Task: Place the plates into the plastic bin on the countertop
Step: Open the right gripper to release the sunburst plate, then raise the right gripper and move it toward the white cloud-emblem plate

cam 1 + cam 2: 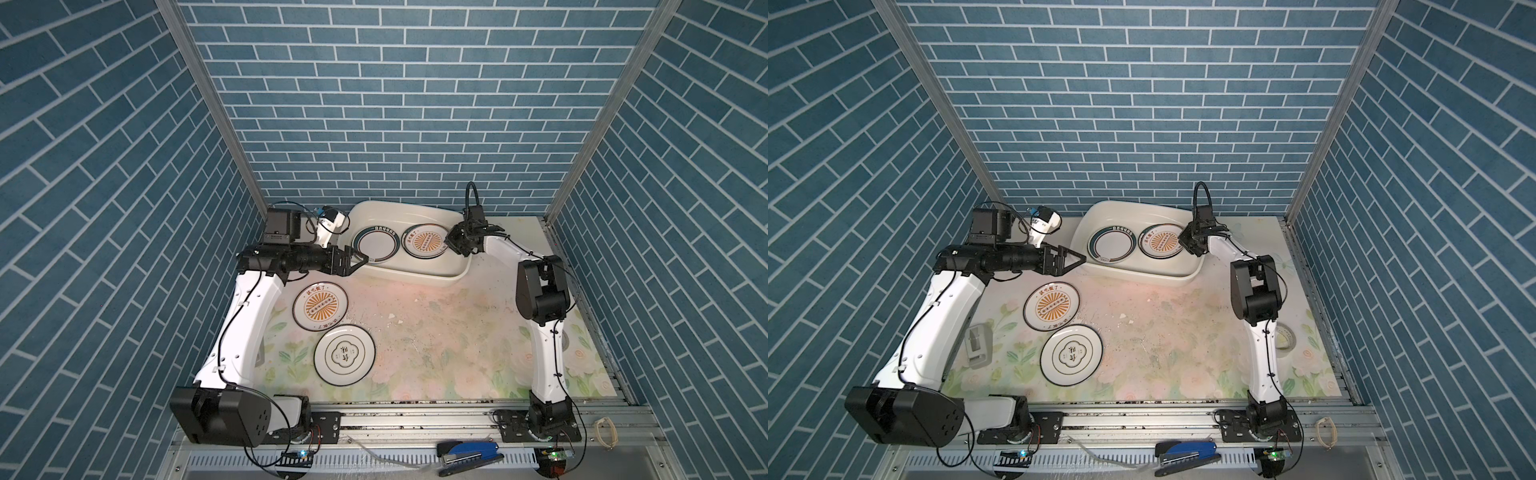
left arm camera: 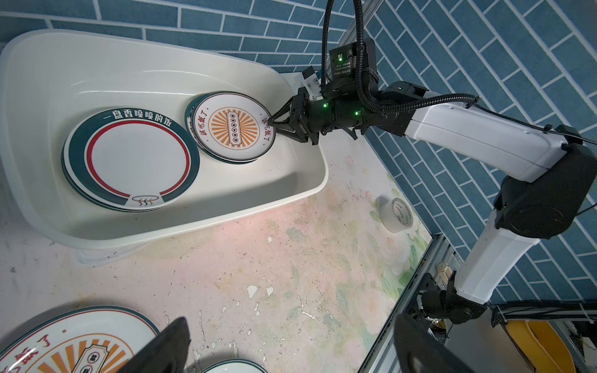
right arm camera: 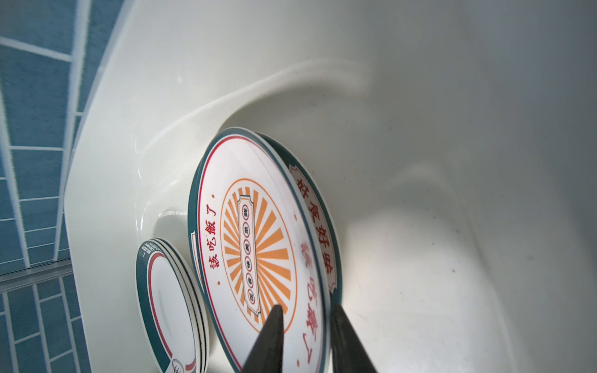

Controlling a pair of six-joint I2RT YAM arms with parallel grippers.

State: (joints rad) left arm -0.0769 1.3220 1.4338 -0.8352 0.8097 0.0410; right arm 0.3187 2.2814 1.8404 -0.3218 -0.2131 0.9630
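Blue brick-pattern walls close three sides of my feed. Below them lies the countertop, a pale, worn sheet printed with faded pink flowers and green leaves. The plastic bin, smooth cream with a rolled rim and rounded corners, sits at upper centre in both top views.

Inside it I read 一盘香喷喷的饭 in white on the dark-green band of the green-banded plate, which tops a small stack in the bin's left half. Beside it the top sunburst plate carries red 该吃饭了 around orange rays. It lies on another plate whose red lettering I cannot read surely.

The right arm rises from lower right, bends at the elbow and reaches over the bin's right end. The right gripper has its thin black fingers astride that plate's rim, one over the face and one outside. I cannot tell whether they pinch it or stand free. The left arm lies level across centre left, with the left gripper spread wide and empty, close by the bin's left front corner.

Two glossy round plates rest on the countertop left of centre. They are the loose sunburst plate and, just below it, the clover plate with its thin dark rim. A tape roll stands near the right wall, its print too small to read.
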